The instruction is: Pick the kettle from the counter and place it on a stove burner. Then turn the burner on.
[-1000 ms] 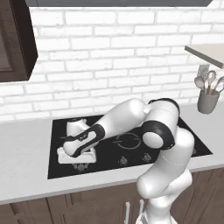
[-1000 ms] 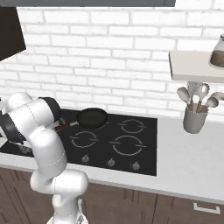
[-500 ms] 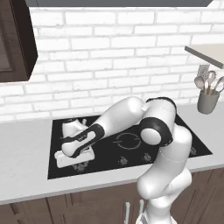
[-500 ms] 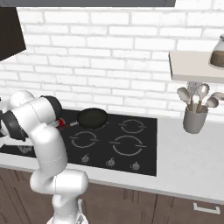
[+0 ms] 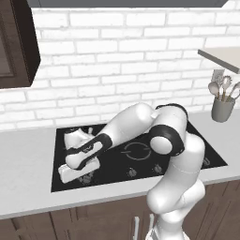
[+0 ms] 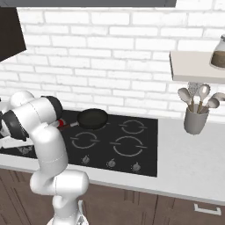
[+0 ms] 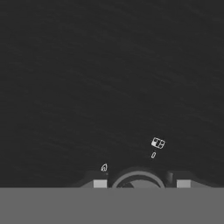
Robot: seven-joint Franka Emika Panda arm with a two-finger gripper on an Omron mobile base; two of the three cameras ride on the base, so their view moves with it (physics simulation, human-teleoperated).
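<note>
Vs 0.5 s ago: white arm's hand has twisted in place, w/ the gripper (image 5: 83,177) at the flat black glass cooktop's (image 5: 197,154) near-left edge; jaws spread either side of a silver knob (image 7: 138,178). Small silvery-white kettle (image 5: 76,139) on cooktop's far left. Grey utensil cup (image 6: 195,121), spoons inside, far right on light grey counter (image 6: 193,154).

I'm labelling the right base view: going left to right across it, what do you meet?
Arm → frying pan → largest burner ring → utensil cup → jar on the shelf.
</note>
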